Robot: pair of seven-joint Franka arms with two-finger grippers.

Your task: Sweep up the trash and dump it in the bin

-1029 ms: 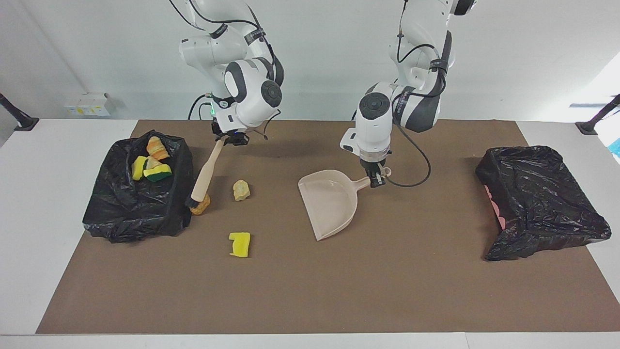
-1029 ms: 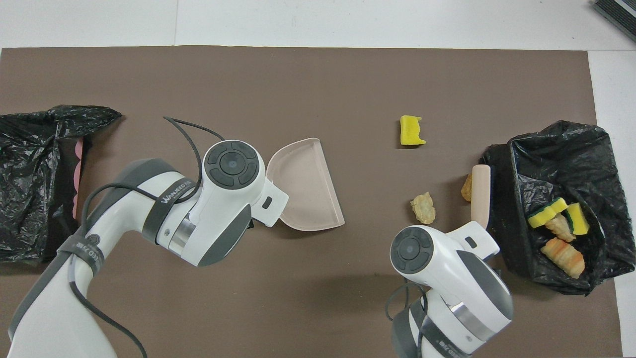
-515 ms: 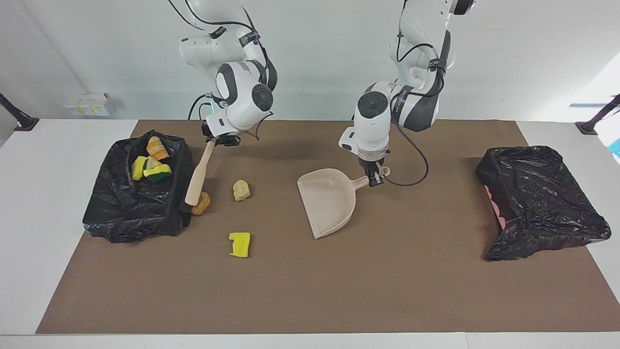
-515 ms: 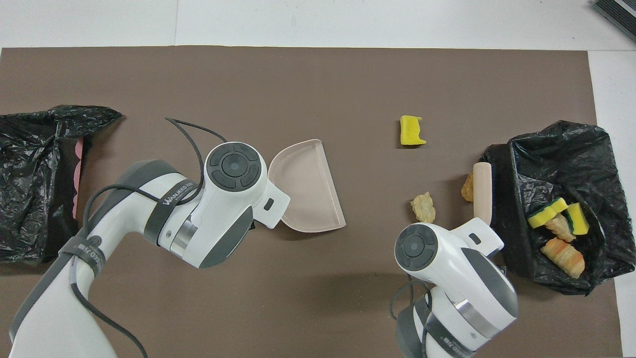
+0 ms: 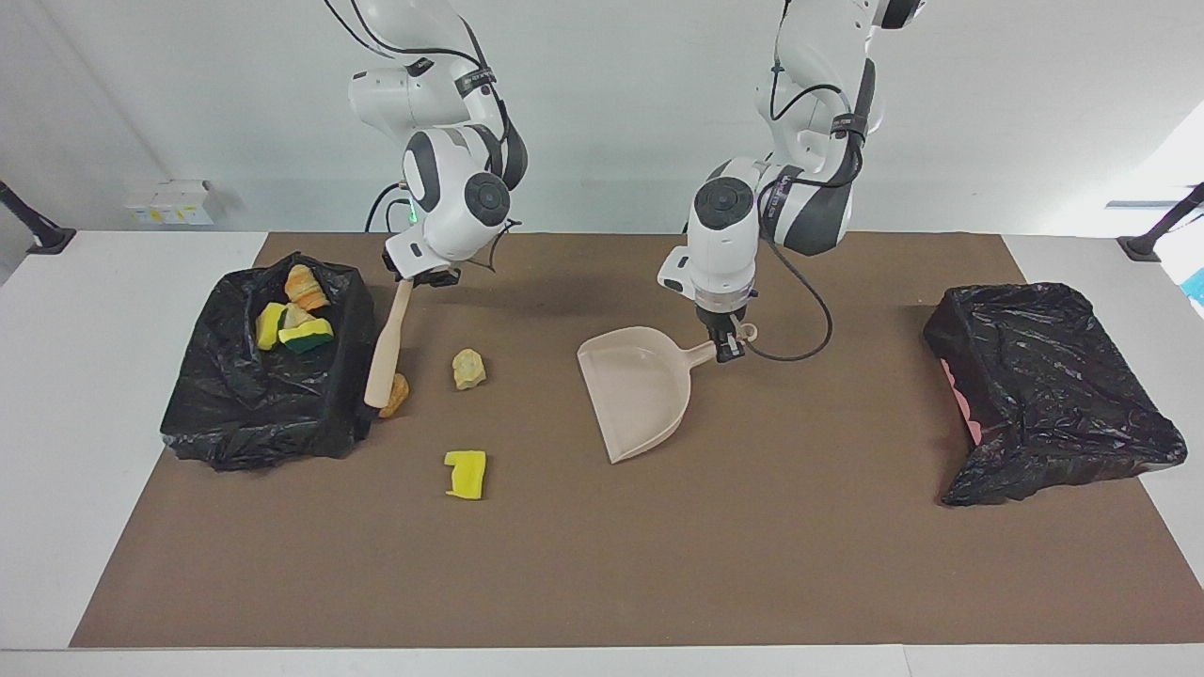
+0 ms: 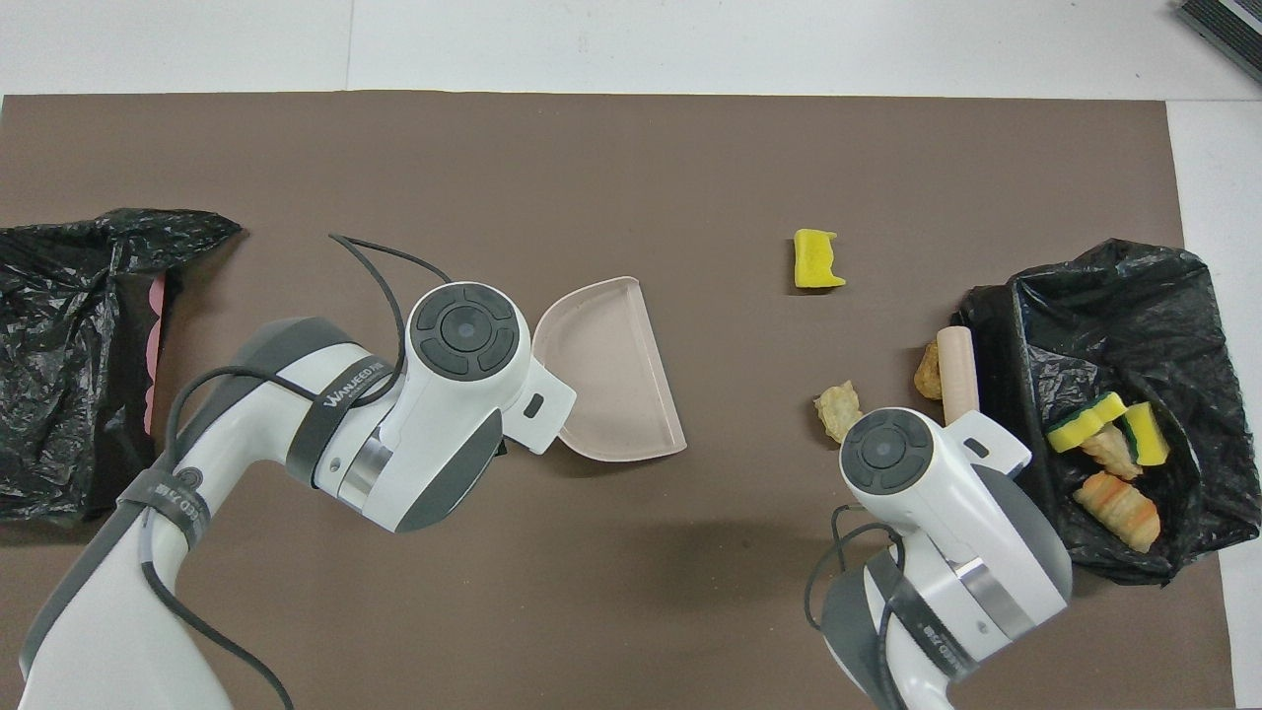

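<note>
My right gripper (image 5: 425,276) is shut on the handle of the beige brush (image 5: 386,348), which slants down beside the black-bagged bin (image 5: 245,423). The brush head stands between the bin's wall and an orange lump of trash (image 5: 396,395). A pale lump (image 5: 467,369) and a yellow sponge piece (image 5: 467,473) lie loose on the mat. Several trash pieces (image 5: 299,329) lie in the bin. My left gripper (image 5: 726,348) is shut on the handle of the beige dustpan (image 5: 640,390), which rests mid-mat. In the overhead view the brush (image 6: 957,360) and dustpan (image 6: 611,380) show, while the wrists hide both grippers.
A second black-bagged bin (image 5: 1044,376) with a pink edge stands at the left arm's end of the table. The brown mat (image 5: 602,564) covers most of the white table. A black cable loops by the dustpan handle.
My right arm has moved slightly toward the bin, turning the brush a little, its head still by the orange lump at the bin's side. The dustpan shifted very slightly.
</note>
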